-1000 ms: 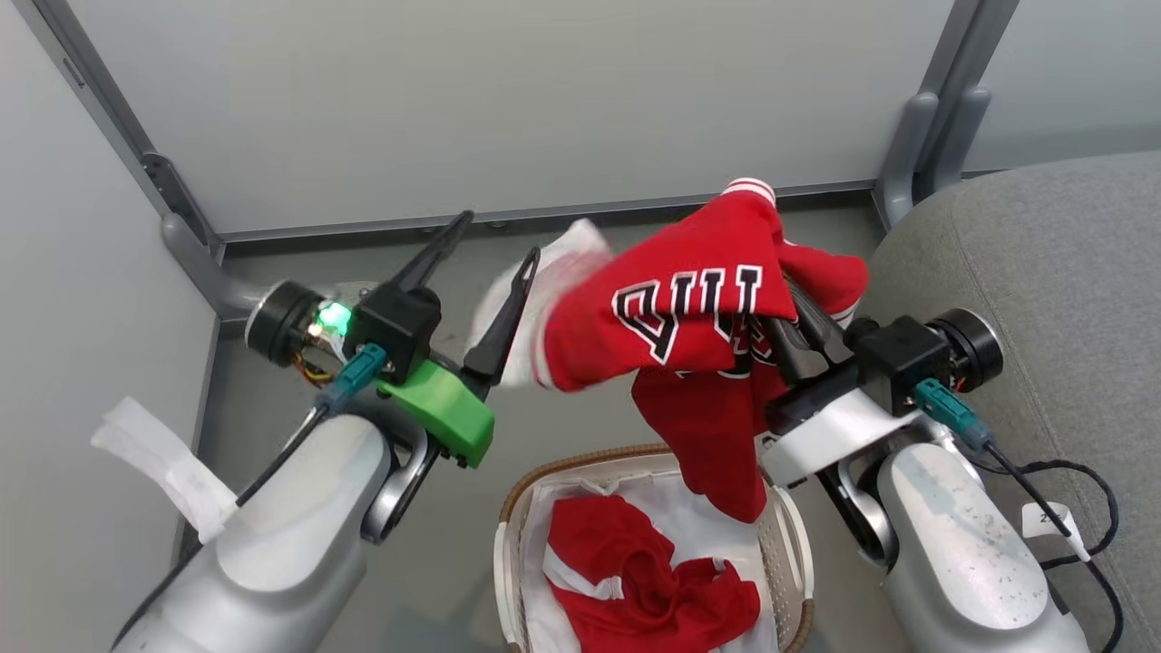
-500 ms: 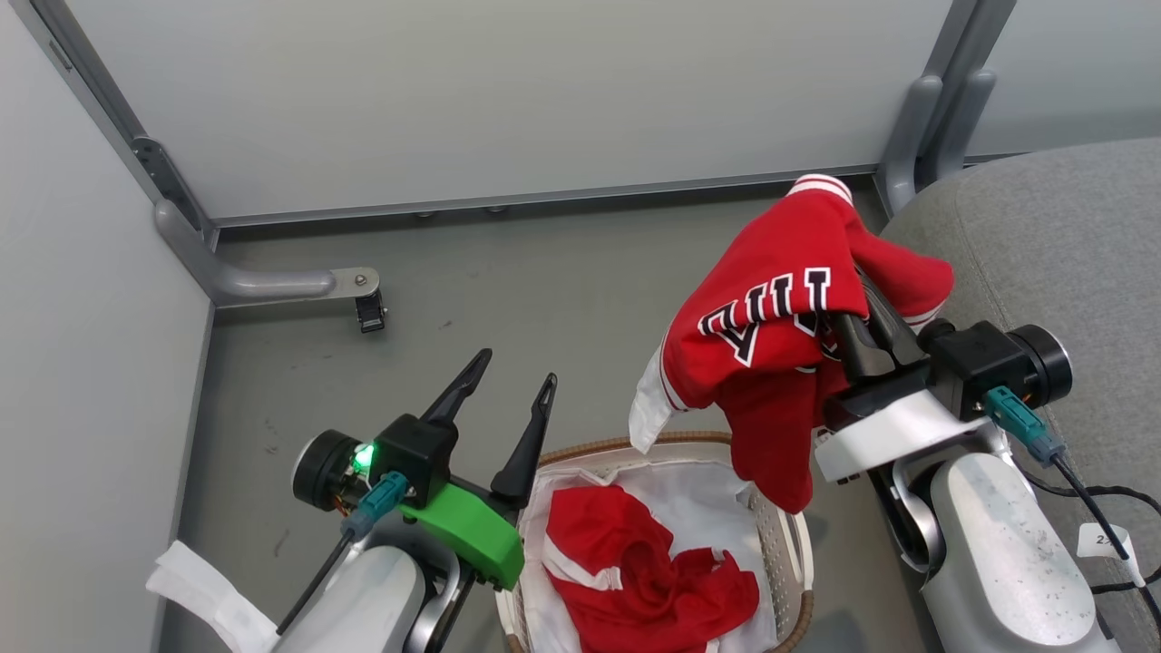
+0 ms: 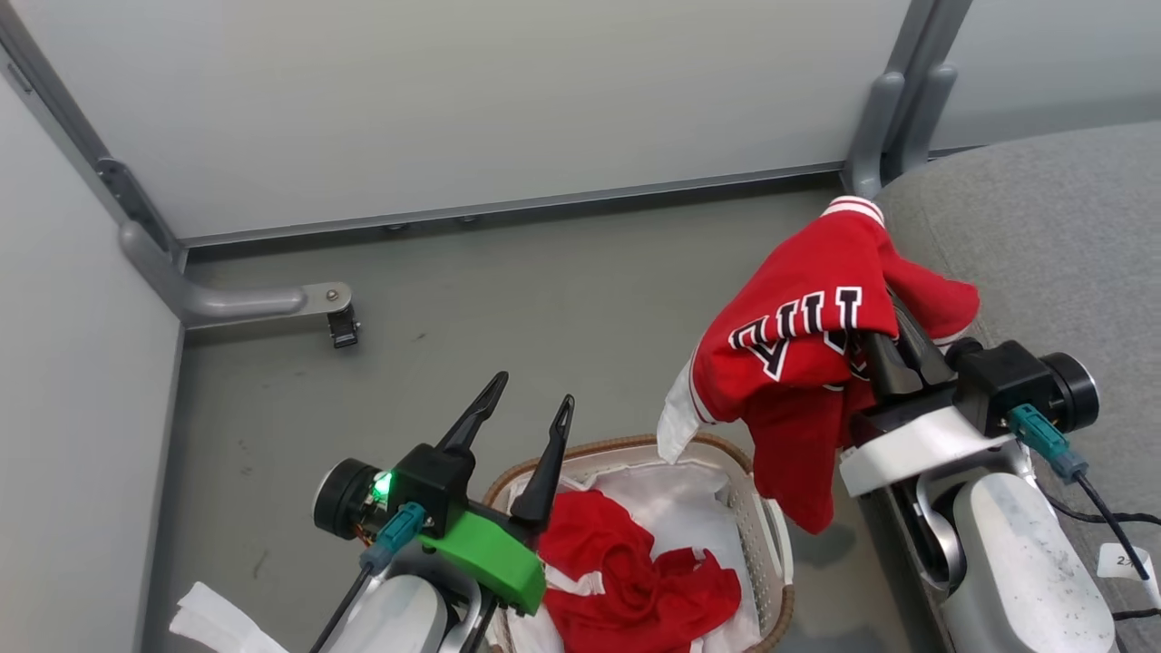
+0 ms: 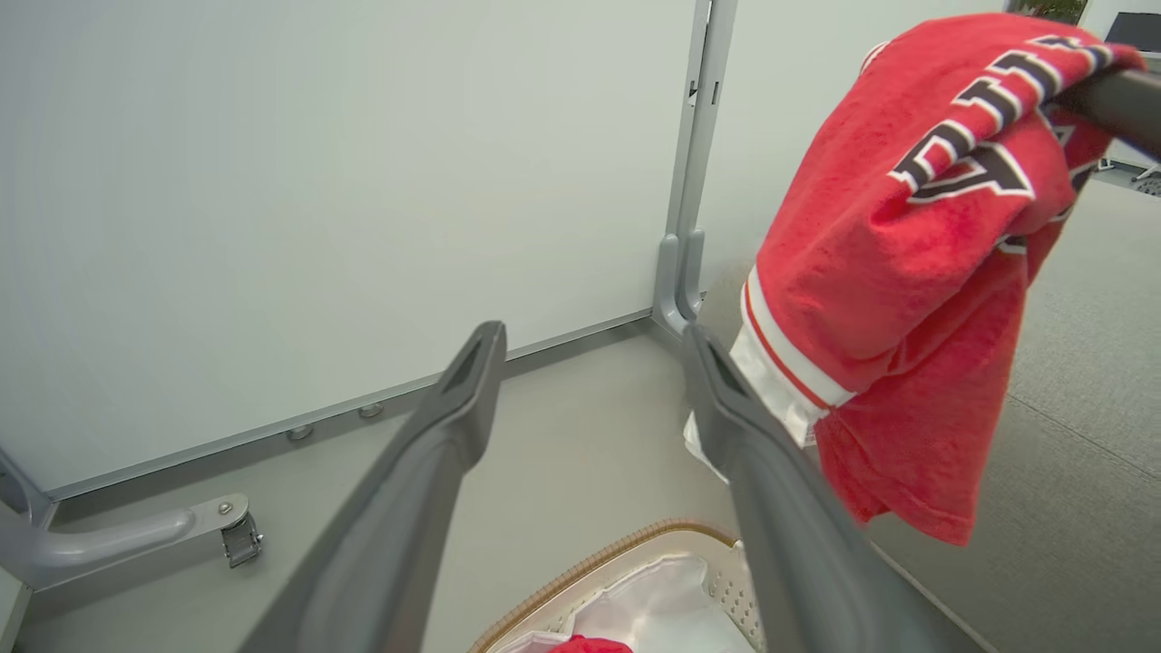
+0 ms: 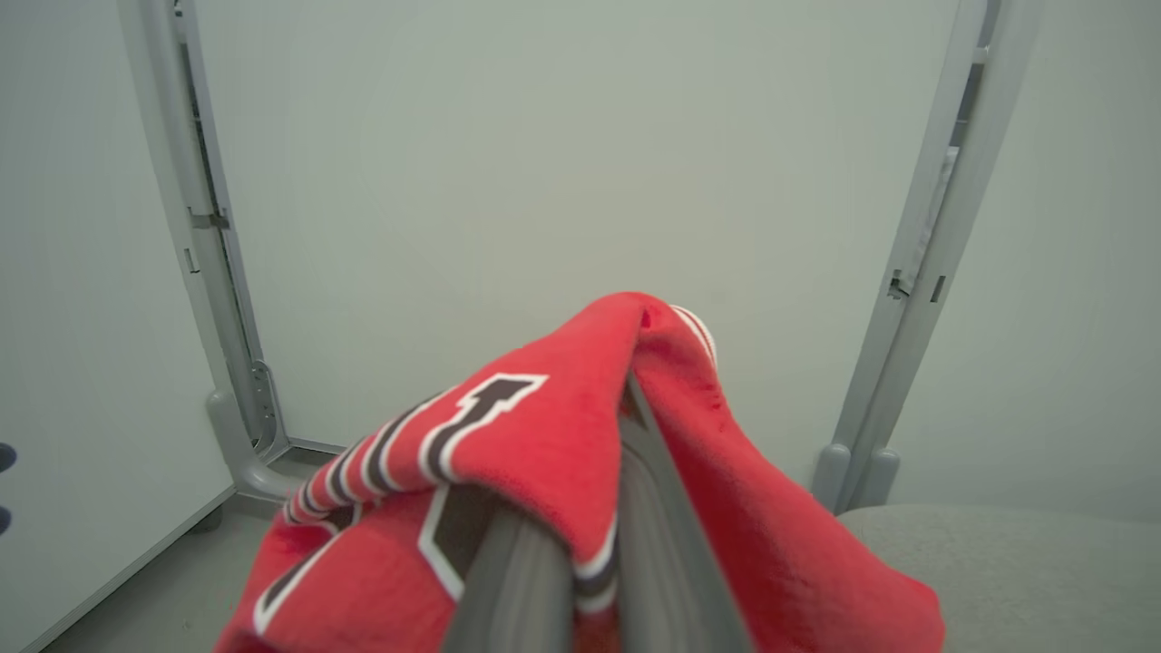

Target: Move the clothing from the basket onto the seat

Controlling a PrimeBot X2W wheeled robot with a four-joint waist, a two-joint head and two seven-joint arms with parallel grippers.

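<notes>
The red jersey with black-and-white lettering (image 3: pixel 798 336) hangs draped over my right gripper (image 3: pixel 884 299), which is shut on it, above the floor between the basket and the seat's left edge. The same jersey (image 5: pixel 544 453) covers the fingers in the right wrist view and hangs at the right in the left wrist view (image 4: pixel 907 254). The second red garment with white stripes (image 3: pixel 635 580) lies crumpled in the white basket (image 3: pixel 771 535) on its liner sheet. My left gripper (image 3: pixel 531 413) stands open over the basket's left rim, holding nothing. The grey seat (image 3: pixel 1043 245) fills the right side.
Pale partition walls with grey metal posts (image 3: pixel 884 100) close off the back and left. A grey foot bracket with a caster (image 3: pixel 263 304) lies on the floor at the left. A black cable (image 3: pixel 1116 521) trails over the seat near my right arm. Bare grey floor lies ahead.
My left gripper dropped back down to the basket's left rim. The right gripper carried the jersey rightwards toward the seat. The camera shifted too.
</notes>
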